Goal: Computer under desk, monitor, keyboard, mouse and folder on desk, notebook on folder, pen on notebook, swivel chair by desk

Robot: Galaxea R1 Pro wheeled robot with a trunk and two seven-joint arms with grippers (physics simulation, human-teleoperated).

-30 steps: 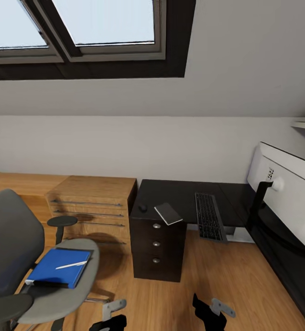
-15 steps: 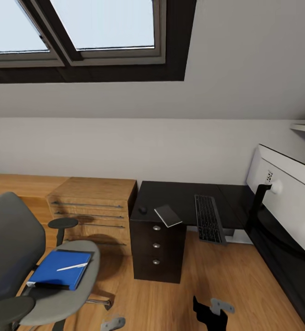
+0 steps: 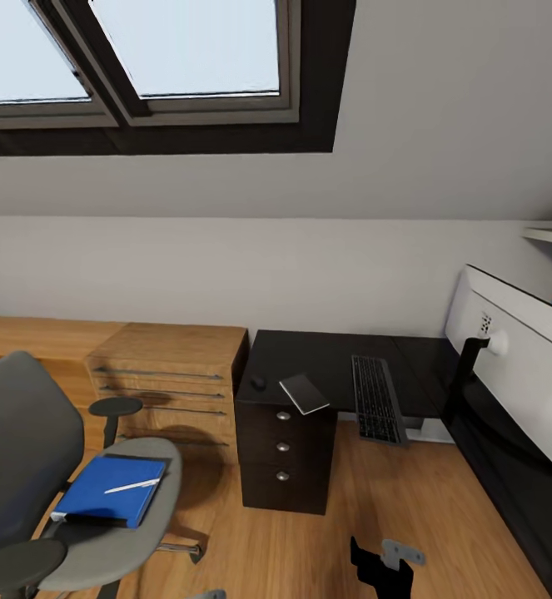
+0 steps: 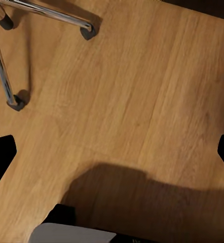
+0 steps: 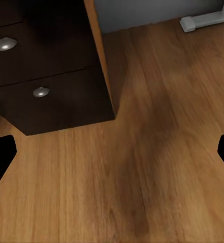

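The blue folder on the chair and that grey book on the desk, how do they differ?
The folder is bright blue and the larger of the two; the notebook is grey-white and smaller. The folder lies on the seat of the swivel chair, fully supported, while the notebook lies on the black desk with a corner over the front edge. The folder carries a pen; the notebook carries nothing. Both are flat, thin rectangles lying askew.

Dark-framed skylights (image 3: 134, 58) pierce the sloped grey ceiling above a light-wood cabinet (image 3: 171, 374) and wood floor (image 3: 392, 507).
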